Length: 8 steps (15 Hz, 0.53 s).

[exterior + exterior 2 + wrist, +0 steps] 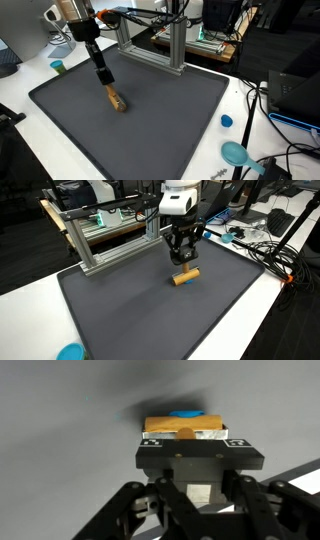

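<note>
The wooden block, tan with a small blue patch showing in the wrist view, is held above the dark mat, roughly mid-mat and nearer the aluminium frame than the mat's front edge. The gripper stands right over it, and its jaws appear clamped on the block's handle.

The grip looks best served by the handle sitting centred between the pads, with the wrist plumb so that the piece does not twist or scrape the mat. An off-centre hold would likely let it pivot.

Counted: one block, one gripper, one mat, one frame. On the white table are one blue cap, one small teal cup and one larger teal round piece.
</note>
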{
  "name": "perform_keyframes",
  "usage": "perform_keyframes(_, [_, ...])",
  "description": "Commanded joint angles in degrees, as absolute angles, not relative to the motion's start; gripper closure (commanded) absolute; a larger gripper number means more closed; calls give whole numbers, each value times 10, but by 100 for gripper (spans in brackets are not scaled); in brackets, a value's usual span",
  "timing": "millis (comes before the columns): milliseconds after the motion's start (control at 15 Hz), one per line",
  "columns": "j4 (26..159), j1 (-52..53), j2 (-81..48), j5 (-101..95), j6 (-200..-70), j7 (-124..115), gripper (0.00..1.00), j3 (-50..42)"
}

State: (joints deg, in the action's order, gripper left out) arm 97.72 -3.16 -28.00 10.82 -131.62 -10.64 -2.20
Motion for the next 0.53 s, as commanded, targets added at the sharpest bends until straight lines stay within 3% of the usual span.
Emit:
perform_keyframes(0, [960, 9, -302, 39, -1335, -193, 77, -59])
perform_keyframes(467, [984, 62, -278, -96, -1268, -284, 77, -104])
